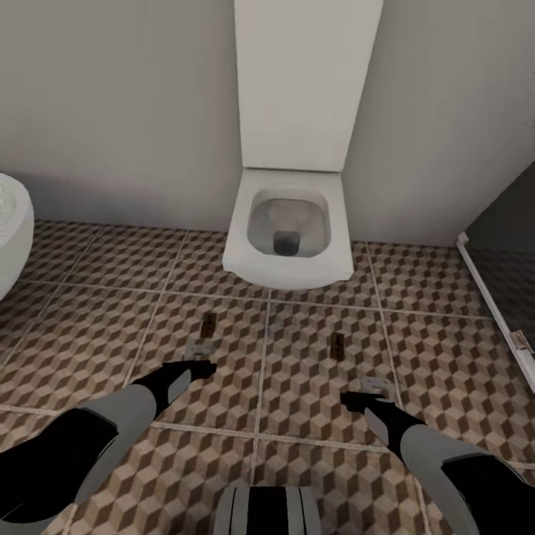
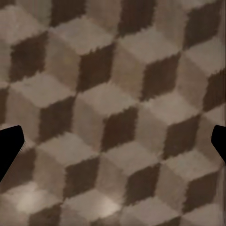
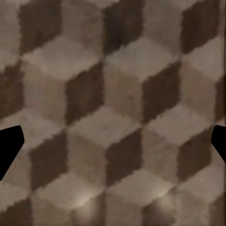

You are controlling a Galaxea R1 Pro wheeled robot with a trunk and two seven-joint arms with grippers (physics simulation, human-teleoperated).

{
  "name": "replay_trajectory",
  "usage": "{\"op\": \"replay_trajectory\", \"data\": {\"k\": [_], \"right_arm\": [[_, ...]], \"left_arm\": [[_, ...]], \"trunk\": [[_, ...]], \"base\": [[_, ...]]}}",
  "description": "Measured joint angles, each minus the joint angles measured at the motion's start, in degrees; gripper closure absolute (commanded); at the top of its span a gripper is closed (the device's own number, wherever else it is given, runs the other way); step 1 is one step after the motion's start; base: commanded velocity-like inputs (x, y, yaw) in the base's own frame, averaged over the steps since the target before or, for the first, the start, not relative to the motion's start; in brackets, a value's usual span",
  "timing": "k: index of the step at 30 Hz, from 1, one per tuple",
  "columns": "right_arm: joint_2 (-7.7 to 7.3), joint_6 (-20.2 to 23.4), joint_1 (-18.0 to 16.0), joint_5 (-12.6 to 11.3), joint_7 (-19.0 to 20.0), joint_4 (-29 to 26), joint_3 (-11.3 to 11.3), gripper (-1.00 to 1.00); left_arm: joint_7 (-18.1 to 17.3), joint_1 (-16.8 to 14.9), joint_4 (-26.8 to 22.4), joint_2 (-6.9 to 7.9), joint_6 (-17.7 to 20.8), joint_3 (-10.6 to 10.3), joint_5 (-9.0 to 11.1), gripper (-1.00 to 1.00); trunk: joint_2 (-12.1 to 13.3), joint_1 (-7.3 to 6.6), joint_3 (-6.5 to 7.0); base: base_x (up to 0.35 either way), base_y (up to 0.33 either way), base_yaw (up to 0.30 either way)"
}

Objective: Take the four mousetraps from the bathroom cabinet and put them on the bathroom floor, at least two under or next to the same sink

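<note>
The bathroom floor (image 1: 312,416) of brown and beige cube-pattern tiles spreads out in front of me. Both arms reach forward low over it. My left gripper (image 1: 202,348) (image 2: 113,146) and right gripper (image 1: 369,386) (image 3: 113,146) are open, with bare tile between their fingers. A small dark brown strip (image 1: 209,325) shows just ahead of the left gripper, and another strip (image 1: 336,344) ahead of the right. They are too small to tell whether they are mousetraps. The cabinet is out of view.
A white toilet (image 1: 290,230) with its tall cistern stands against the grey wall straight ahead. The rounded white sink edge (image 1: 11,230) is at the far left. A dark panel with a white frame (image 1: 490,297) runs along the right.
</note>
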Motion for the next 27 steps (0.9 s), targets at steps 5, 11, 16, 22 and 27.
{"op": "replay_trajectory", "data": {"k": [5, 11, 16, 22, 27], "right_arm": [[-0.01, 0.0, 0.0, 0.0, 0.0, 0.0, 0.0, -1.00], [-0.01, 0.0, 0.0, 0.0, 0.0, 0.0, 0.1, -1.00], [-0.02, 0.0, 0.0, 0.0, 0.0, -0.1, 0.2, -1.00], [0.03, 0.0, 0.0, 0.0, 0.1, -0.1, 0.3, -1.00], [0.15, 0.3, 0.0, 0.1, 0.6, -0.1, 0.4, -1.00]], "left_arm": [[0.0, 0.0, 0.0, 0.00, 0.1, 0.0, 0.0, -1.00], [0.0, 0.0, 0.0, 0.00, 0.3, 0.0, 0.0, -1.00], [0.1, 0.0, 0.0, 0.03, 0.5, 0.1, 0.0, -1.00], [0.0, 0.0, -0.1, 0.09, 2.0, 0.1, 0.0, -1.00], [0.0, 0.0, -0.2, 0.14, 4.9, 0.1, 0.0, -1.00]], "trunk": [[0.1, -0.13, 1.11], [0.1, -0.28, 2.44], [0.2, -0.41, 3.55], [0.3, -0.57, 4.88], [0.4, -0.70, 5.99]], "base": [[-0.004, 0.000, 0.000], [-0.002, 0.000, 0.000], [0.000, 0.000, 0.000], [0.000, 0.000, 0.000], [0.000, 0.000, 0.000]]}}
